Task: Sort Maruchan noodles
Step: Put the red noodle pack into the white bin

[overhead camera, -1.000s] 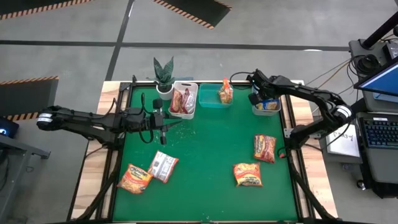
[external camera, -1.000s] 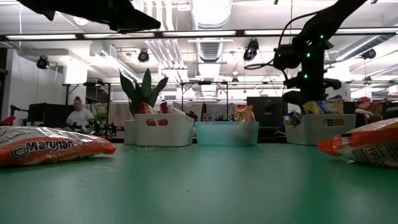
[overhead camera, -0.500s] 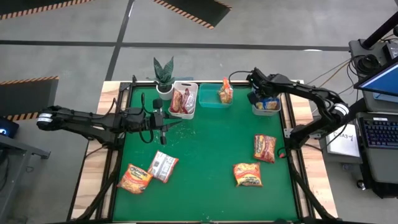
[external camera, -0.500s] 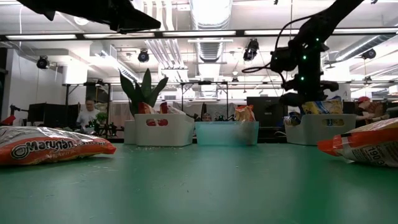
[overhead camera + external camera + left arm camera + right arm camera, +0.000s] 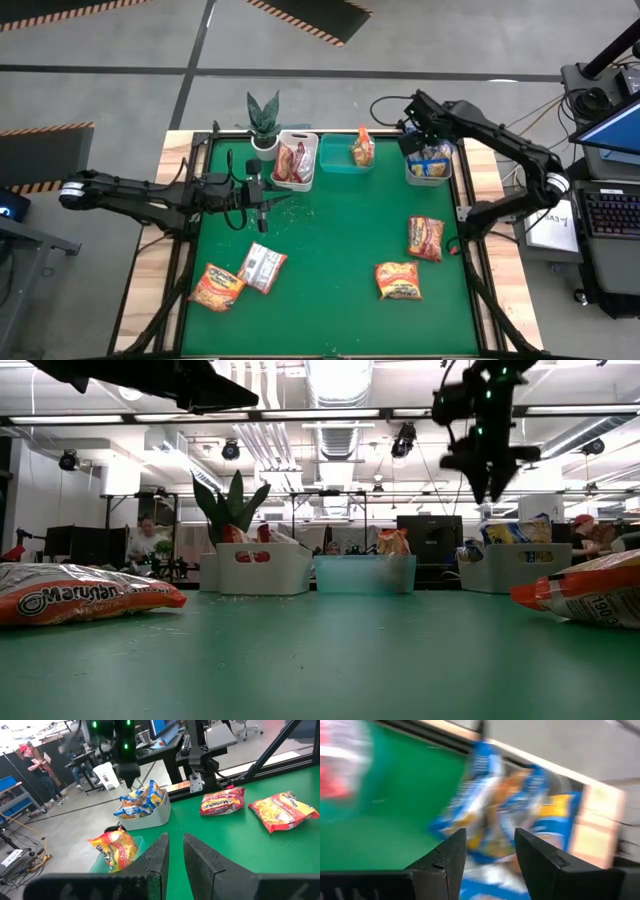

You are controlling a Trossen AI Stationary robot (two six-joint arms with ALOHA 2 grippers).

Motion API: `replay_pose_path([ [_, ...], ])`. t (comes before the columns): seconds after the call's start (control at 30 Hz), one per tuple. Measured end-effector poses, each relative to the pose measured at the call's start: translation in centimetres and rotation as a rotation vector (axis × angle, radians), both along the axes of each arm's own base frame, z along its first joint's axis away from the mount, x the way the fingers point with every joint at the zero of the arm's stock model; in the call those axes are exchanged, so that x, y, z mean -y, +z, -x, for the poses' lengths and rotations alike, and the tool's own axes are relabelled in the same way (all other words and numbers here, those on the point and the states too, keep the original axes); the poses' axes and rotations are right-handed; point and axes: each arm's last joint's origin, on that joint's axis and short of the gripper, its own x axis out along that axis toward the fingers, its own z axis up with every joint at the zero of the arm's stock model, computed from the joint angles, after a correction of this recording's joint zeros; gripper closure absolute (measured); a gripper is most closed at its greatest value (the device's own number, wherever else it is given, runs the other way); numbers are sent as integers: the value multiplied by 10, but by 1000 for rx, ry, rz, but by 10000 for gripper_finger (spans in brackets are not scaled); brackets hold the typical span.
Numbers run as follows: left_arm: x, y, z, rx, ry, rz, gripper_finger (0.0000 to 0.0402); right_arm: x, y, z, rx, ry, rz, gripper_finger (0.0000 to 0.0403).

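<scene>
The whole green table [image 5: 330,230] is seen straight down from overhead, both arms included. From table-top height a level line is taken across the mat toward the three bins and the room behind. The left wrist camera is aimed forward past its own fingers [image 5: 197,860], across the table to the grey bin [image 5: 150,812]. That same bin is viewed closely from above by the right wrist camera

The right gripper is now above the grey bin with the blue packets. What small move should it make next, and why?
Probably swing toward the red-brown packet lying nearest on the green mat. The right gripper is open and empty above the grey bin, where the blue packets already lie, while four packets remain loose on the table.
</scene>
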Motion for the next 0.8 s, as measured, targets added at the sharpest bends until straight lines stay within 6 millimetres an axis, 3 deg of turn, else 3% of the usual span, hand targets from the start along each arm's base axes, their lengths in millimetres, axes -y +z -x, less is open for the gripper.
replay_pose_path([
  [0.17, 0, 0, 0, 0, 0, 0, 362, -27, 15, -16, 161, 112, -46, 255],
  [0.33, 0, 0, 0, 0, 0, 0, 362, -64, 15, -34, 202, 222, -72, 276],
  [0.67, 0, 0, 0, 3, 1, 12, 362, -136, -13, -61, 200, 358, -224, 343],
  [0.8, 0, 0, 0, 4, 2, 18, 362, -158, -33, -60, 182, 425, -413, 373],
])
